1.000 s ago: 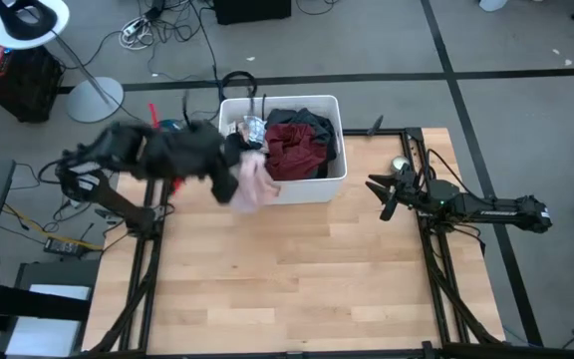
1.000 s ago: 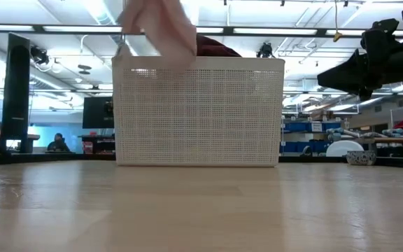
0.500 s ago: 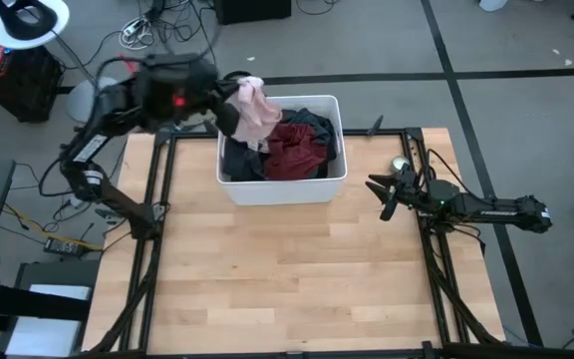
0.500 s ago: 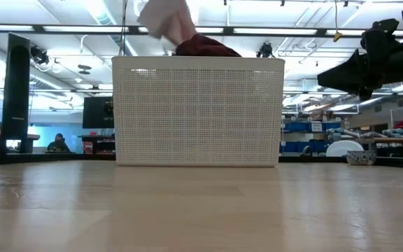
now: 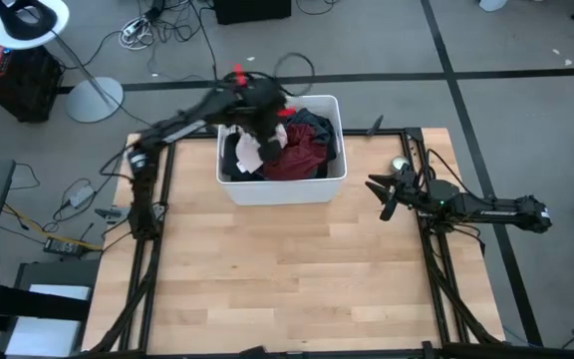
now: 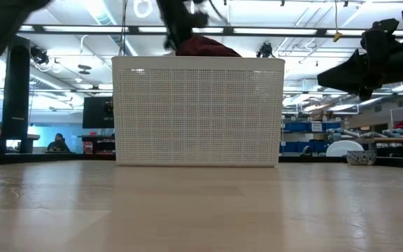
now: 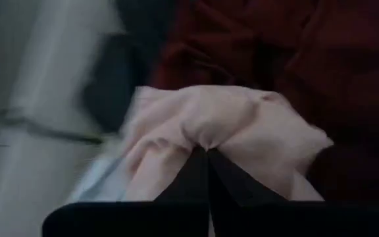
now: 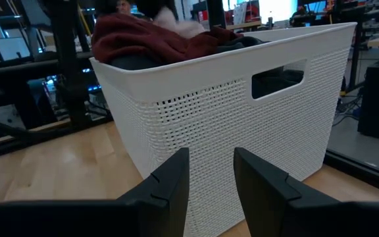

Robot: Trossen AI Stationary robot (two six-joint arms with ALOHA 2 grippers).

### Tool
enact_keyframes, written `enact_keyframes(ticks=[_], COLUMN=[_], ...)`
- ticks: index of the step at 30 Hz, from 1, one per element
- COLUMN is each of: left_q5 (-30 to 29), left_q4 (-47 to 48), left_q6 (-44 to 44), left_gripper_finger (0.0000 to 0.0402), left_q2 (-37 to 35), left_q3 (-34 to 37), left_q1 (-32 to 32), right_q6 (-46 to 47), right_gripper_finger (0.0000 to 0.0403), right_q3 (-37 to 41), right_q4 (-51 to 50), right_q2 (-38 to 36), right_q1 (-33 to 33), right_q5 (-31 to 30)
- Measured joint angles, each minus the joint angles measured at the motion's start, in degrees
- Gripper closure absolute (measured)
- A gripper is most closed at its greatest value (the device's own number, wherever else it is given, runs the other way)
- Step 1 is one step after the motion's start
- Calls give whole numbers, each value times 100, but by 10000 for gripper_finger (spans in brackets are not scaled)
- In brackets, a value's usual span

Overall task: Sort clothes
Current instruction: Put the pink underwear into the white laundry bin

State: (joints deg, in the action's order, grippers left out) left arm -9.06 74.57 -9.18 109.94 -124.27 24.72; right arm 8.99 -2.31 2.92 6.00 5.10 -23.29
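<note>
Left tool (image 5: 255, 128) swings pink garment (image 5: 250, 152) from bin's (image 5: 333, 178) outer edge down inside.
Clamped on pink; right tool (image 5: 383, 192) waits, jaws apart, beside the bin.

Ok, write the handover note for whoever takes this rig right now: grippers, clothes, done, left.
Left gripper: shut on the pink garment, over the left part of the white bin.
Right gripper: open, empty, parked to the right of the bin, facing its side wall.
Clothes: maroon garment and dark garments are piled in the bin; the maroon one heaps above the rim in the low view.
Done: no garment lies on the wooden table, so no sorted piles show.
Left: place the pink garment, then sort what is in the bin.
</note>
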Motion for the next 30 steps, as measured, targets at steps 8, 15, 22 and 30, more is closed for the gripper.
enact_keyframes(ticks=[8,15,22,30], left_q5=[1075,1545,1681,1703], left_q4=[-271,-349,-573,-454], left_q6=[-242,-240,-237,-173], left_gripper_finger=[401,397,395,339], left_q2=[1338,1914,1971,2026], left_q3=[-9,-39,-244,-1039], left_q1=[239,259,251,220], right_q6=[0,1,1,1], right_gripper_finger=[282,282,282,282], right_q3=[-2,-2,-2,-2], right_q4=[0,1,1,1], right_q2=[-2,-1,-1,-2], right_q1=[2,0,1,1], right_q5=[-2,0,-1,-2])
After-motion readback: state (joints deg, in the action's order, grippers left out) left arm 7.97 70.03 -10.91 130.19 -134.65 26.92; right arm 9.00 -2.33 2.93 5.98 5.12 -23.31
